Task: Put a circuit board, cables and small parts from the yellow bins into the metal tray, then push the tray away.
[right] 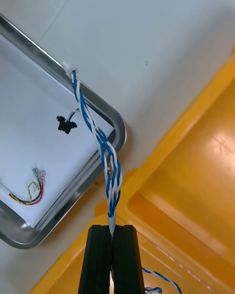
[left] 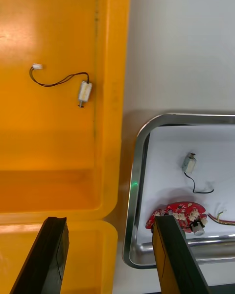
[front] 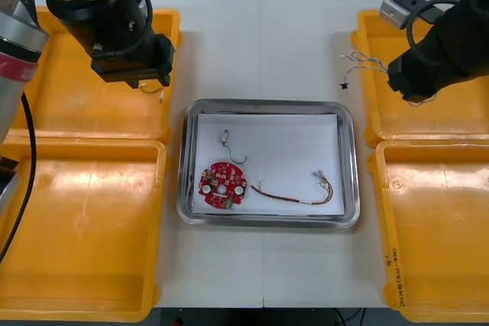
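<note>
My right gripper [right: 111, 230] is pinched shut on the middle of the twisted blue and white cable [right: 98, 137]. I hold it above the inner side of the far yellow plastic bin [front: 428, 124] on my right. The cable hangs away from my black fingers, over the bin's rim. One end carries a small black connector [front: 345, 84], which sits over the light worktop [front: 260, 43] near the far right corner of the shiny metal tray [front: 183, 166].

On the tray's white inside lie three things:
- a round red circuit board [front: 222, 183] at the near left
- a red and yellow cable [front: 294, 198] to the board's right
- a small metal part with a thin black lead [front: 227, 139] beyond the board

My left gripper [left: 110, 220] hangs with its fingers spread wide, holding nothing. It is over the inner edge of the far yellow bin on my left [front: 76, 97], beside the tray's far left corner. In that bin rests another small metal part on a black lead [left: 84, 92], close to the inner wall.
</note>
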Available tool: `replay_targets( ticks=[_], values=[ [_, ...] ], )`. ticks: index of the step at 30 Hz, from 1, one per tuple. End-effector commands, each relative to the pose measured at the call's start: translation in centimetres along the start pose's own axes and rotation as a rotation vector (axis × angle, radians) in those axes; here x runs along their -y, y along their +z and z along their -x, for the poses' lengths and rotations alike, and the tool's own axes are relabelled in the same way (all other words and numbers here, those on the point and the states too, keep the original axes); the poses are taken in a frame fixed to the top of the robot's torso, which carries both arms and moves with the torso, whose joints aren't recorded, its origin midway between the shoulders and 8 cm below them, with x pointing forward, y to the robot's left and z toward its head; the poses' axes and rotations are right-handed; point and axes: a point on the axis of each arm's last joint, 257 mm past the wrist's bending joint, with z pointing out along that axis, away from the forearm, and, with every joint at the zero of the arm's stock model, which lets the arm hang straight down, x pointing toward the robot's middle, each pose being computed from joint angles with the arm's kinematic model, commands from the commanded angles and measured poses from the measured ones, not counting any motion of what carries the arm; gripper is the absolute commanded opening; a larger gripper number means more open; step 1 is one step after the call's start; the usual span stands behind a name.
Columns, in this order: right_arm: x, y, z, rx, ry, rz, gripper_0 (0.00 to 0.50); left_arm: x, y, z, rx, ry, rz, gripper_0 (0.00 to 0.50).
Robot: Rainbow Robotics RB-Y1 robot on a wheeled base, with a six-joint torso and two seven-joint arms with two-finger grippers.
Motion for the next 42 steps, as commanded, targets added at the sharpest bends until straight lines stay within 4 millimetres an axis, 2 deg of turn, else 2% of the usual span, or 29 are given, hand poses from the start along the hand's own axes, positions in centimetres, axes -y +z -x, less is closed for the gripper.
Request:
replay_targets(
  ticks=[1,7,19,26,36,42],
  values=[
    [-3.2,1.5,1.9,0.051,-0.202,0.034,0.000,-2.6,-3.7,3.4,0.080,-0.047,0.015,0.500],
    [-6.5,3.5,3.8,0.052,-0.393,0.030,0.000,-5.1,-3.8,4.6,0.109,-0.076,0.067,0.500],
    [-11.6,7.2,4.8,0.042,-0.604,0.075,0.000,-9.3,-2.8,6.8,0.135,-0.069,0.084,0.500],
    [-12.0,9.3,4.4,0.023,-0.671,0.101,0.000,-9.8,-2.7,7.7,0.161,0.021,0.095,0.500],
    [-10.3,13.0,3.5,0.008,-0.712,0.103,0.000,-9.1,-2.1,8.3,0.165,0.272,0.074,0.500],
    [-10.1,15.0,2.8,-0.004,-0.733,0.055,0.000,-8.9,-1.6,8.3,0.160,0.422,0.065,0.500]
  ],
)
